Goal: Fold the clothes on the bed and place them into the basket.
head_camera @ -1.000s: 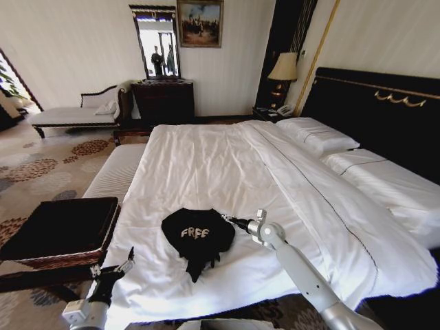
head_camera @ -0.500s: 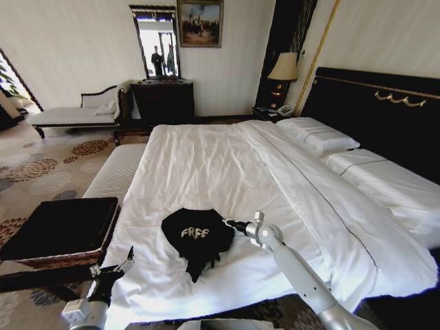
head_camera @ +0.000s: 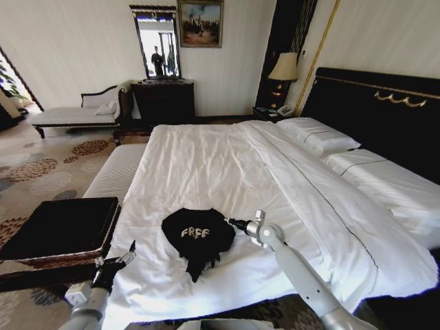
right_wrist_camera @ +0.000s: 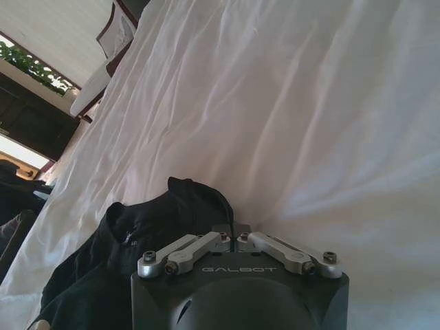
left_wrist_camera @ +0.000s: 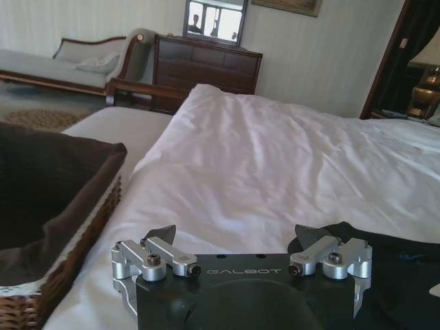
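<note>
The black T-shirt [head_camera: 197, 238] is lying bunched on the white duvet of the bed [head_camera: 206, 165], near the foot edge at about 6 o'clock in the head view, its white lettering facing up. The right gripper [head_camera: 231, 222] is sitting at the shirt's 3 o'clock edge, its fingers [right_wrist_camera: 227, 232] pinched together on a fold of the shirt's fabric (the right wrist view shows the tips meeting on the black cloth). The left gripper [head_camera: 126, 255] is hovering off the bed's corner at about 8 o'clock from the shirt, its fingers [left_wrist_camera: 159, 234] spread apart and holding nothing. The basket [head_camera: 58, 230] is resting at 9 o'clock from the shirt, just beside the bed, on a dark wooden bench [head_camera: 117, 172].
</note>
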Motion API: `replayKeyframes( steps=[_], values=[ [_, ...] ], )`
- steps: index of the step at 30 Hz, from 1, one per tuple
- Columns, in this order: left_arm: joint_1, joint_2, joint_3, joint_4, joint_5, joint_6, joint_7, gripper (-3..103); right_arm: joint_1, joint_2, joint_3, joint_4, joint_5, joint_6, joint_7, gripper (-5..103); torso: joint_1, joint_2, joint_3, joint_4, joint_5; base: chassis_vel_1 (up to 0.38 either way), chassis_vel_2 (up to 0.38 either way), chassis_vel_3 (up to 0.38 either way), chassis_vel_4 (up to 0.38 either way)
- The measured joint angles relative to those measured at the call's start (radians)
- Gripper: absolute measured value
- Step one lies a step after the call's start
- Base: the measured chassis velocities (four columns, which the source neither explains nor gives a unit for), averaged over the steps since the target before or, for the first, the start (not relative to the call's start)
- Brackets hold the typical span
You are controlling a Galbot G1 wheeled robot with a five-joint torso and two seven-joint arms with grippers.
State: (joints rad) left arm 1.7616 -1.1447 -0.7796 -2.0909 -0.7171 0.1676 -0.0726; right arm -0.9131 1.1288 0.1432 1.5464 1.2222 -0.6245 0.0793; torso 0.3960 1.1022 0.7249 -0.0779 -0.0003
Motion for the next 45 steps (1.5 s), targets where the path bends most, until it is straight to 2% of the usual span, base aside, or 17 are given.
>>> replayKeyframes(
  steps=[2,4,5,7,10,12,13,15,17,21,29,34,37,40,42,43,45],
  values=[
    [-0.104,0.060,0.044,0.043,-0.116,0.047,-0.032,99,-0.001,-0.002,0.002,0.004,-0.004,0.000,0.005,0,0.000,0.000,0.000,-0.0003,0.0002,0.000,0.000,0.000,0.000],
    [-0.129,0.074,0.057,0.055,-0.142,0.058,-0.039,99,-0.001,-0.003,0.002,0.005,-0.004,0.000,0.006,0,0.000,0.000,0.000,-0.0003,0.0004,0.000,0.000,0.000,0.000],
    [-0.183,0.108,0.099,0.085,-0.195,0.082,-0.048,98,-0.002,-0.005,0.002,0.006,-0.005,0.000,0.010,0,0.000,0.000,0.000,0.0000,0.0001,0.000,0.000,0.000,0.000],
    [-0.249,0.153,0.162,0.129,-0.239,0.100,-0.052,98,-0.003,-0.011,0.004,0.011,-0.005,0.000,0.014,0,0.000,0.000,0.000,0.0000,0.0006,0.000,0.000,0.000,0.000],
    [-0.287,0.176,0.207,0.162,-0.259,0.109,-0.053,98,-0.004,-0.017,0.006,0.013,-0.004,0.000,0.015,0,0.000,0.000,0.000,0.0000,0.0005,0.000,0.000,0.000,0.000],
    [-0.375,0.200,0.280,0.244,-0.269,0.122,-0.049,97,-0.004,-0.025,0.012,0.014,0.000,0.000,0.015,0,0.000,0.000,0.000,0.0004,0.0001,0.000,0.000,0.000,0.000],
    [-0.375,0.200,0.280,0.244,-0.269,0.122,-0.049,97,-0.004,-0.025,0.012,0.014,0.000,0.000,0.015,0,0.000,0.000,0.000,0.0004,0.0001,0.000,0.000,0.000,0.000],
    [-0.469,0.214,0.339,0.318,-0.290,0.137,-0.047,97,-0.003,-0.027,0.015,0.012,0.001,0.001,0.015,0,0.000,0.000,0.000,0.0003,-0.0003,0.000,0.000,0.000,0.000],
    [-0.486,0.217,0.349,0.330,-0.295,0.139,-0.047,97,-0.003,-0.027,0.015,0.011,0.002,0.001,0.015,0,0.000,0.000,0.000,0.0001,-0.0002,0.000,0.000,0.000,0.000],
    [-0.624,0.234,0.449,0.426,-0.334,0.160,-0.051,97,-0.001,-0.023,0.016,0.012,0.003,0.001,0.022,0,0.000,0.000,0.000,0.0000,0.0002,0.000,0.000,0.000,0.000],
    [-0.677,0.219,0.545,0.476,-0.333,0.174,-0.052,97,0.008,-0.024,0.015,0.014,0.011,0.001,0.029,0,0.000,0.000,0.000,0.0003,0.0004,0.000,0.000,0.000,0.000],
    [-0.684,0.212,0.584,0.475,-0.323,0.178,-0.052,93,0.011,-0.023,0.014,0.014,0.015,0.000,0.033,0,0.000,0.000,0.000,0.0002,0.0005,0.000,0.000,0.000,0.000],
    [-0.690,0.201,0.590,0.481,-0.318,0.183,-0.056,78,0.008,-0.028,0.015,0.018,0.016,0.000,0.036,0,0.000,0.000,0.000,0.0001,0.0004,0.000,0.000,0.000,0.000],
    [-0.690,0.200,0.590,0.481,-0.317,0.184,-0.059,73,0.006,-0.028,0.017,0.019,0.016,0.000,0.037,0,0.000,0.000,0.000,0.0001,0.0004,0.000,0.000,0.000,0.000],
    [-0.689,0.201,0.588,0.477,-0.318,0.185,-0.061,62,0.003,-0.028,0.018,0.020,0.016,-0.001,0.039,0,0.000,0.000,0.000,0.0000,0.0004,0.000,0.000,0.000,0.000],
    [-0.689,0.201,0.588,0.477,-0.318,0.185,-0.061,62,0.003,-0.028,0.018,0.020,0.016,-0.001,0.039,0,0.000,0.000,0.000,0.0000,0.0004,0.000,0.000,0.000,0.000],
    [-0.688,0.202,0.589,0.474,-0.319,0.185,-0.063,51,0.002,-0.027,0.019,0.021,0.016,-0.001,0.040,0,0.000,0.000,0.000,0.0000,0.0004,0.000,0.000,0.000,0.000]
  ],
)
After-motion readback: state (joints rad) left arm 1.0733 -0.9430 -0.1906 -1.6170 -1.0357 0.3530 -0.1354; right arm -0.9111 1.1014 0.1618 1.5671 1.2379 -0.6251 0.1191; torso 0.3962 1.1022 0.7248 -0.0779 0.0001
